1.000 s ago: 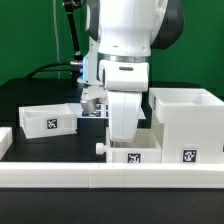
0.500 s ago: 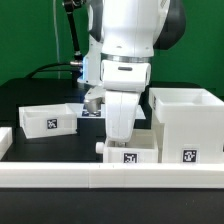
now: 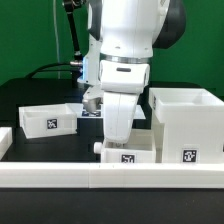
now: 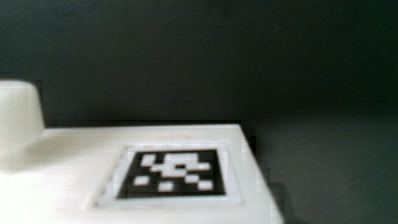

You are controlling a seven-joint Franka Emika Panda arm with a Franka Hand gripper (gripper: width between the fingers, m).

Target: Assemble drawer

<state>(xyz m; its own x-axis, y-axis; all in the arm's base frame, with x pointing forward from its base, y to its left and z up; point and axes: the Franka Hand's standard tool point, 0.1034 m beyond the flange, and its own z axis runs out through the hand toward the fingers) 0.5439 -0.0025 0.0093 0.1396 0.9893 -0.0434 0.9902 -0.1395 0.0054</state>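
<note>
Since a second ago the lower end of the white arm point(image 3: 122, 110) has swung a little toward nine o'clock in the exterior view. The square tag point(image 3: 128, 158) on the tray beneath it now shows slightly nearer that side. The other parts lie where they did.

The drawer is in three separate parts on the dark desk point(image 3: 45, 148). The tall open box point(image 3: 185, 125) stands at about three o'clock in the exterior view. The left tray point(image 3: 48, 118) sits at about nine o'clock, well apart from the box. The middle tray point(image 3: 128, 152) lies at about six o'clock, under the arm and just beside the box, though I cannot tell whether the two touch. Its small knob point(image 3: 100, 147) sticks out on its nine o'clock side. A long white rail point(image 3: 110, 180) crosses the view in front of all three.

Each part carries a black-and-white square tag: one on the left tray point(image 3: 47, 124) and one low on the box point(image 3: 187, 155). They are block patterns, not letters. The wrist view is blurred, yet shows one such tag point(image 4: 175, 172) close up on a flat white surface, with a rounded white knob point(image 4: 15, 115) beside it and dark desk point(image 4: 214, 60) beyond.

The gripper is behind the arm in the exterior view and out of the wrist picture, so whether its fingers are apart or together I cannot tell.
</note>
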